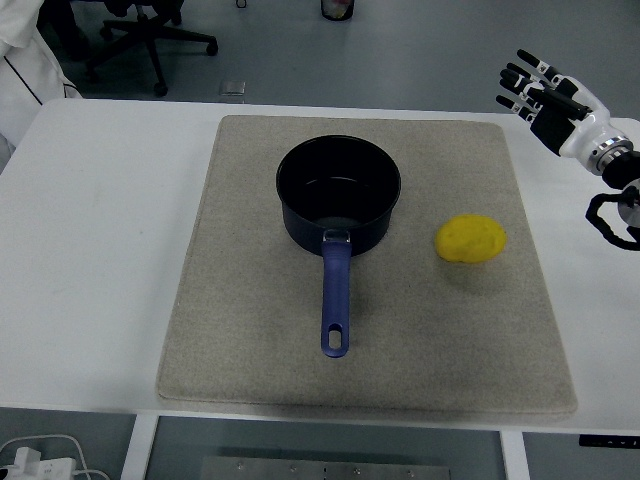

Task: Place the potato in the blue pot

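Note:
A dark blue pot (pixel 338 195) stands on the grey mat (pixel 250 330) near the middle of the table, its blue handle (pixel 336 300) pointing toward the near edge. Nothing lies inside it. A yellow potato (pixel 470 238) rests on the mat to the pot's right, a short gap away. My right hand (pixel 535 90) hovers above the table's far right corner, well beyond and to the right of the potato, with its fingers spread and holding nothing. My left arm does not show.
The mat covers the centre of the white table (pixel 100 250). An office chair (pixel 150 35) stands on the floor beyond the far edge. A white sleeve (pixel 20 70) of a person shows at the upper left. Cables lie at the bottom left.

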Motion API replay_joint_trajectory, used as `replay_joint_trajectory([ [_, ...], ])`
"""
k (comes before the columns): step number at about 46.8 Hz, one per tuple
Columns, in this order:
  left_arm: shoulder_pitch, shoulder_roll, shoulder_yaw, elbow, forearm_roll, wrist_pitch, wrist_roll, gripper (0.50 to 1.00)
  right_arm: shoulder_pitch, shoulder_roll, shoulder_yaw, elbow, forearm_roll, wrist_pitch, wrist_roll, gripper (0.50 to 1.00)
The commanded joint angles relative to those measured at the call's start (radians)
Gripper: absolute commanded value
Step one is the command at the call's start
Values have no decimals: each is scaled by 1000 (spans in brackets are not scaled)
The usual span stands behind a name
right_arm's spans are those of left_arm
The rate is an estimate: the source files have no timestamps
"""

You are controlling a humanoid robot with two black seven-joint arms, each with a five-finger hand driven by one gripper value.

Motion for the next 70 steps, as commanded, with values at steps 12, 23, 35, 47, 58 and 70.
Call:
replay_joint_trajectory([
  [12, 1, 0, 1, 3, 0, 0, 2, 996, 1, 5, -5, 0, -2, 2, 0, 930],
  [23, 1, 0, 1, 9, 0, 0, 3, 996, 1, 0, -14, 0, -49, 0, 3, 930],
  [35, 1, 0, 1, 11, 0, 0, 2, 996, 15, -9, -14, 2, -80, 5, 6, 930],
  [47, 1, 0, 1, 11, 0, 0, 2, 996, 29, 0, -17, 5, -106, 5, 6, 930],
  [58, 1, 0, 1, 11, 0, 0, 2, 996, 56, 4, -19, 9, -166, 19, 6, 930],
  [70, 1, 0, 1, 11, 0, 0, 2, 996, 89, -7, -20, 18, -256, 72, 6, 930],
])
